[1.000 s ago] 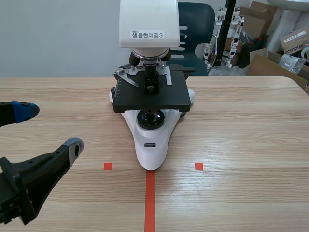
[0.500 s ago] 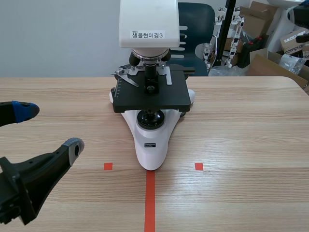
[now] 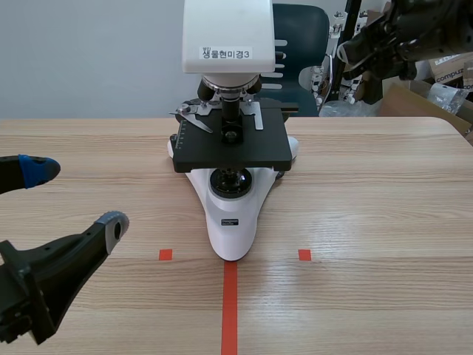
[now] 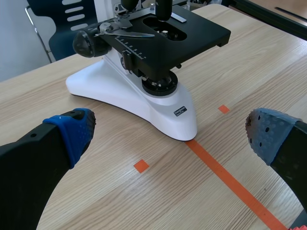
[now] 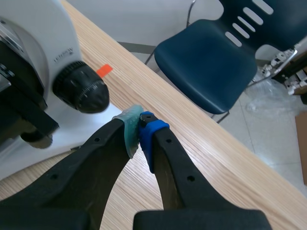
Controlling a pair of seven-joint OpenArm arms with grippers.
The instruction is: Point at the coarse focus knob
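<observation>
A white microscope (image 3: pixel 230 214) with a black stage stands mid-table. In the right wrist view its large black ribbed focus knob (image 5: pixel 81 89) juts from the white body. My right gripper (image 5: pixel 139 125) is shut on nothing, its tips just beside the knob with a small gap. In the scene view the right arm (image 3: pixel 403 33) is raised at the far right, behind the microscope. My left gripper (image 3: pixel 74 196) is open at the near left, well short of the microscope. In the left wrist view, the left gripper (image 4: pixel 170 132) frames the base, and the opposite side's knob (image 4: pixel 86 43) shows.
A dark blue chair (image 5: pixel 216 52) stands beyond the table's far edge (image 5: pixel 192 120). Cardboard boxes (image 3: pixel 443 66) and other clutter sit at the back right. Orange-red tape marks (image 3: pixel 230 303) lie in front of the microscope.
The right arm has come into the scene view at the top right. The left arm and the microscope have not moved.
</observation>
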